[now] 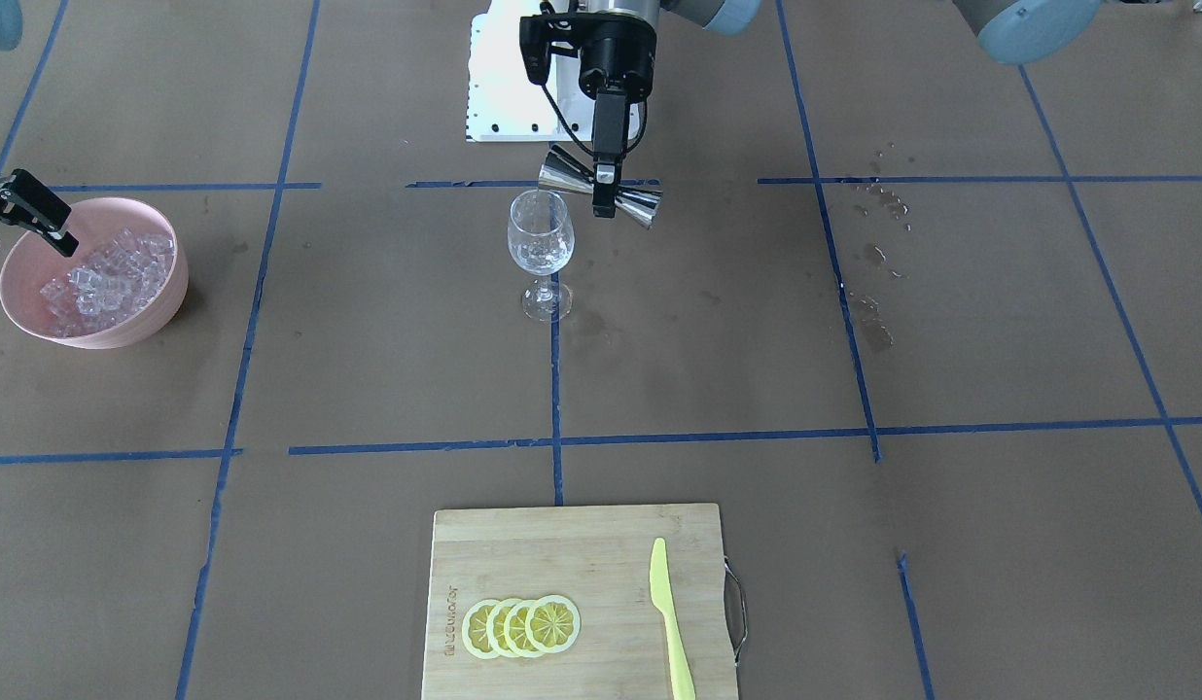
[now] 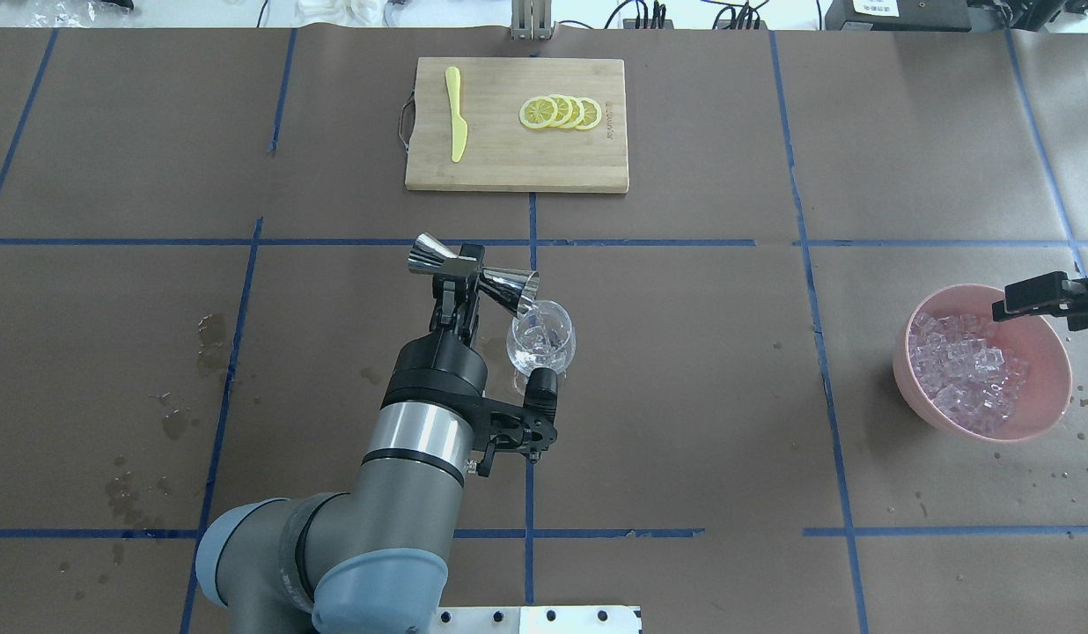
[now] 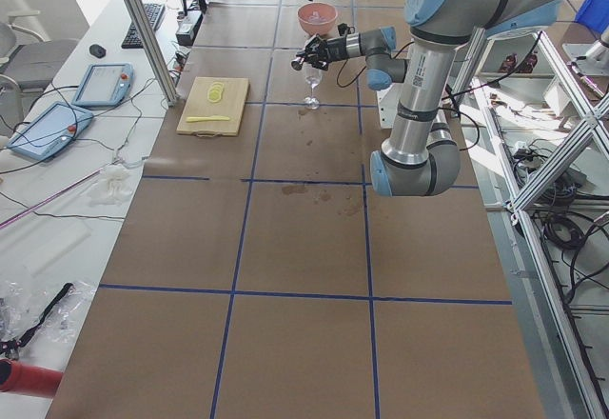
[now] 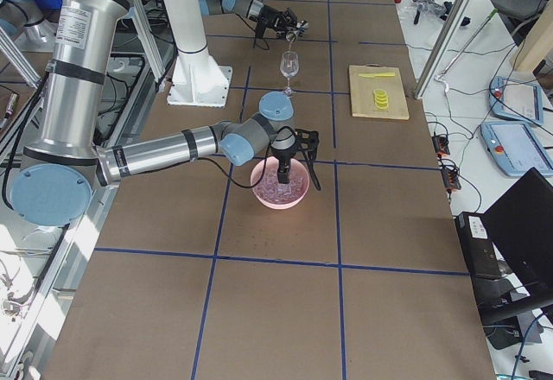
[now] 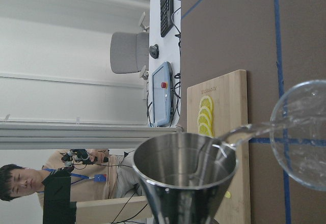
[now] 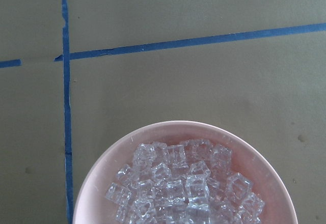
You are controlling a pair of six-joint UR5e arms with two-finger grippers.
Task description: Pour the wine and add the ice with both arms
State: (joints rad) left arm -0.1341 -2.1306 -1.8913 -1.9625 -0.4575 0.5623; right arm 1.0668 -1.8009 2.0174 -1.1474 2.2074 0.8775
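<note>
My left gripper (image 1: 606, 181) is shut on the waist of a steel double-cone jigger (image 2: 509, 289), which it holds tipped over the wine glass (image 1: 540, 238) at the table's middle. In the left wrist view a thin clear stream runs from the jigger's lip (image 5: 186, 175) into the glass (image 5: 300, 142). The ice (image 2: 962, 370), many small clear cubes, fills a pink bowl (image 2: 1056, 357) on my right. My right gripper (image 2: 1037, 298) hangs over the bowl's rim with its fingers apart and one finger (image 1: 52, 222) reaching down at the ice. The right wrist view shows ice (image 6: 183, 183) and the bowl (image 6: 153, 132), no fingers.
A wooden cutting board (image 1: 523, 544) at the table's far side from me carries lemon slices (image 1: 521, 625) and a yellow knife (image 1: 669, 622). Wet spots (image 2: 211, 333) mark the brown paper on my left. The white base plate (image 1: 509, 107) is behind the glass.
</note>
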